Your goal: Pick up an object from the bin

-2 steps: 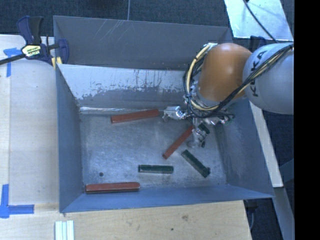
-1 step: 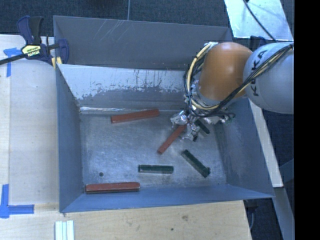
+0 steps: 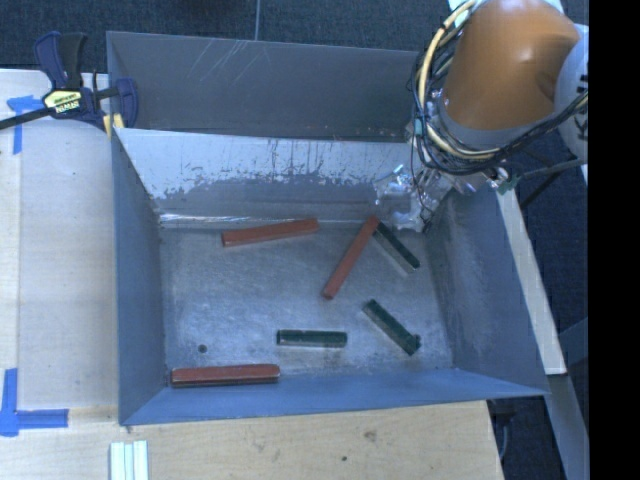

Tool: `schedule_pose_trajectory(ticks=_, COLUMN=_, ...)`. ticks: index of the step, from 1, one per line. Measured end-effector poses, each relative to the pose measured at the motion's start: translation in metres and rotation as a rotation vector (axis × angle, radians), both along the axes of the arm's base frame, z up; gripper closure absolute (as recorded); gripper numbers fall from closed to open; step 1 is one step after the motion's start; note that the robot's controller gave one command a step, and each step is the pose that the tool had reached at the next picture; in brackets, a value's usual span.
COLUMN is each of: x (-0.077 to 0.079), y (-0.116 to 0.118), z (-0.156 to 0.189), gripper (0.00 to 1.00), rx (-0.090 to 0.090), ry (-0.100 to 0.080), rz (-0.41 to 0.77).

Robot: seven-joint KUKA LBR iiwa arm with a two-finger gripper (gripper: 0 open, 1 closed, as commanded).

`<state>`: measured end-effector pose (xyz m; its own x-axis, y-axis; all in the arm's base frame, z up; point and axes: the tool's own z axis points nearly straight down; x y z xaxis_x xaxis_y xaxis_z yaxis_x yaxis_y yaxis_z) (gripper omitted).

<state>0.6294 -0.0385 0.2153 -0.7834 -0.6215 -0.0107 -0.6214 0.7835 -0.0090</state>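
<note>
The gripper (image 3: 404, 206) is hanging low in the far right corner of the bin (image 3: 135, 268), just above a dark green stick (image 3: 398, 249) that is lying flat beside a slanted red-brown stick (image 3: 349, 259). It is the nearest piece, so likely the easiest to take. Whether the gripper is sitting open or closed, I cannot tell.

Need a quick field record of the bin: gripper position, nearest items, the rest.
robot: gripper at back right of bin
nearest: near green bar just in front of it
next: tilted red bar, upper end close to gripper
red, others: back red bar; front red bar
green, others: middle green bar; right green bar
stacking: none, all flat on floor
</note>
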Motion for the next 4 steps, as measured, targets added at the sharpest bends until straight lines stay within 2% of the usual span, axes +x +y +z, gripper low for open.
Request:
schedule_pose_trajectory(ticks=1, x=-0.002, y=0.000, z=-0.006, gripper=0.00, rx=0.001, ry=0.010, rz=-0.001)
schedule_pose_trajectory(ticks=2, x=-0.082, y=0.090, z=-0.104, gripper=0.00, rx=0.004, ry=0.023, rz=0.068)
schedule_pose_trajectory(ticks=3, x=-0.028, y=0.035, z=-0.132, gripper=0.00, rx=-0.001, ry=0.009, rz=-0.040)
schedule_pose_trajectory(ticks=4, x=-0.029, y=0.038, z=-0.130, gripper=1.00, rx=0.001, ry=0.009, rz=-0.036)
